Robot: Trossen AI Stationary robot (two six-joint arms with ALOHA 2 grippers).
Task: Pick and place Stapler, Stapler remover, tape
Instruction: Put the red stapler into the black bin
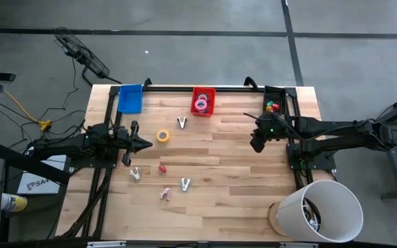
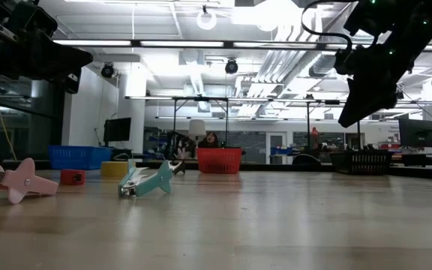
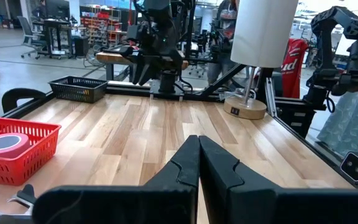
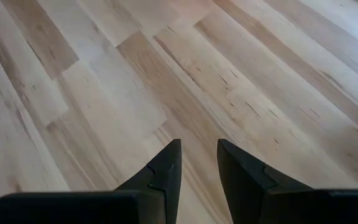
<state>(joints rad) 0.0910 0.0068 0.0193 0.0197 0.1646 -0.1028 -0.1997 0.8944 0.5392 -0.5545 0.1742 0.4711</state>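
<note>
Yellow tape lies just beyond left end effector.

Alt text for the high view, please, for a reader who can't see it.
Overhead view of a light wooden table: a yellow tape ring lies near the shut left hand, small staple removers scattered below. A red basket holds pink tape; the right hand hovers empty.

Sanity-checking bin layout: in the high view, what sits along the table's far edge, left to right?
Blue bin → red basket holding pink tape → black basket with small coloured pieces inside.
</note>
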